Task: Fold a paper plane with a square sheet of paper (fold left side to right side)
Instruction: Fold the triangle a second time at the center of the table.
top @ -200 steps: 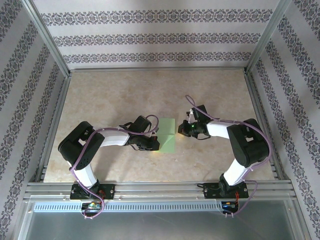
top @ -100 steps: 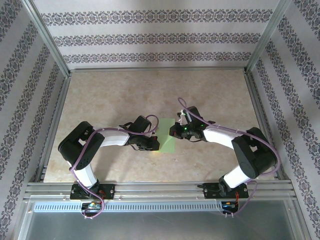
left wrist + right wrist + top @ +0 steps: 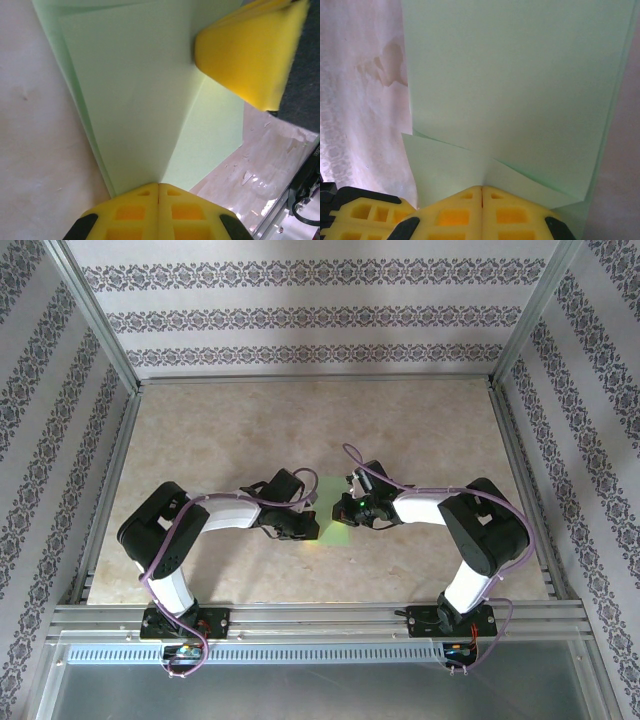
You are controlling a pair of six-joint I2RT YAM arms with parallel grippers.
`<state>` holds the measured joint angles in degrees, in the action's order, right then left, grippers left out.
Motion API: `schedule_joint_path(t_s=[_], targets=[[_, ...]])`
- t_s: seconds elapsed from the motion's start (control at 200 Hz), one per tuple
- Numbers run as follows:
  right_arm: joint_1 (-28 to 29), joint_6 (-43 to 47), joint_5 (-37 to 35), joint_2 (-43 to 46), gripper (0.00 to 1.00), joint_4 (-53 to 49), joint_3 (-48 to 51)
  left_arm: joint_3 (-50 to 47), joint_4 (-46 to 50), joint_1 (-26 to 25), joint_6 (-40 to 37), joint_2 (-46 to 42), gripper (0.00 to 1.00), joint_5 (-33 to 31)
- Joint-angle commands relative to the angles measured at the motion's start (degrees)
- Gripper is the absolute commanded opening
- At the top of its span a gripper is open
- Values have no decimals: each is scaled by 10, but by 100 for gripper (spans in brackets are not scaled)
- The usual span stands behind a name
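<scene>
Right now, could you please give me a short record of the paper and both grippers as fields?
paper: square sheet of paper, light green, folded into overlapping layers, lying on the table
left gripper: shut, tip on the sheet where a crease ends
right gripper: shut, tip on the sheet's small folded flaps
spacing: grippers close together, facing each other across the sheet
shape: no pointed dart yet

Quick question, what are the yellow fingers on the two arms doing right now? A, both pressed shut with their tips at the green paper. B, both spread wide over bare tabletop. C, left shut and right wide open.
A: in the wrist views the left fingers and the right fingers are each closed together, tips at the folded green paper.
</scene>
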<state>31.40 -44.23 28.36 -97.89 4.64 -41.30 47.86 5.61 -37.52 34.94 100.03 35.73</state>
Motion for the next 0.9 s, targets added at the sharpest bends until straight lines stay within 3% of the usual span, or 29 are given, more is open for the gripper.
schedule_joint_path(t_s=[0.0, 0.54, 0.894], targets=[[4, 1, -20, -18, 0, -12, 12, 31, 41, -5, -12, 0, 4, -1], [4, 2, -19, -23, 0, -12, 17, 97, 54, -3, -42, 57, 4, -7], [3, 6, -24, -27, 0, -21, 17, 85, 61, -2, -51, 70, 4, -15]])
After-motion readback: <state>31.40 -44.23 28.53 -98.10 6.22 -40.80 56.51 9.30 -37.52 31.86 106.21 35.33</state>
